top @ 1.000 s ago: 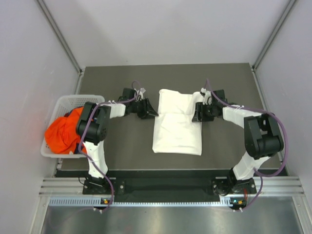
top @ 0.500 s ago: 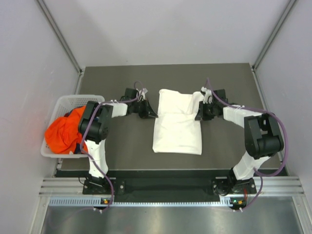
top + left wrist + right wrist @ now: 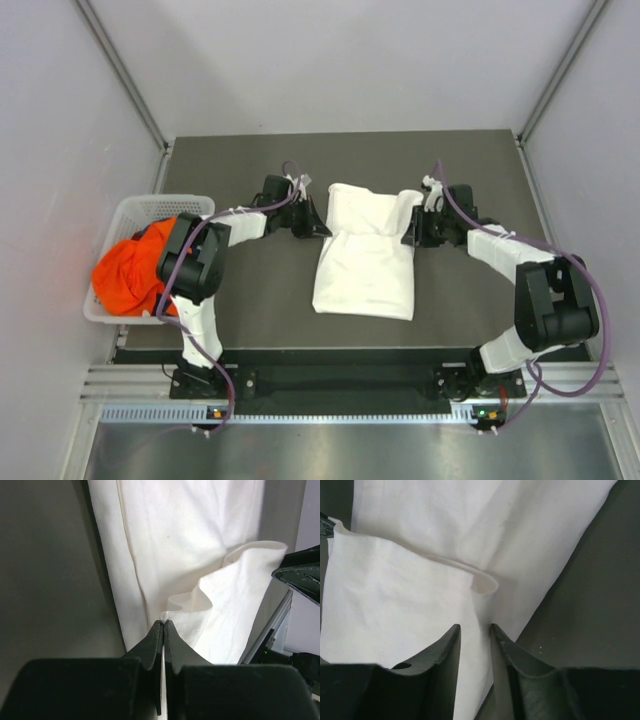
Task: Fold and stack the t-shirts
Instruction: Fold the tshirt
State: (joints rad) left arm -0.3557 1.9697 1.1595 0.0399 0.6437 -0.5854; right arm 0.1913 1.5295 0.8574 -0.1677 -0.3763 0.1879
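A white t-shirt [image 3: 365,265] lies partly folded in the middle of the dark table, its side edges raised at the grippers. My left gripper [image 3: 320,224] is at the shirt's far left edge, shut on a pinch of the white cloth [image 3: 200,605] right at the tips [image 3: 164,623]. On the far right edge is my right gripper [image 3: 411,226]; its fingers stand apart [image 3: 475,627] with a raised fold of the shirt [image 3: 482,582] running down between them. An orange t-shirt [image 3: 125,280] is bunched in the basket at the left.
A white slatted basket [image 3: 140,206] sits at the table's left edge beside the left arm's elbow. Grey walls close in the table on three sides. Bare dark tabletop [image 3: 260,290] shows around the shirt.
Both grippers have risen a little at the shirt's side edges. The left one closed on the cloth. The right one closed and has parted its fingers again.
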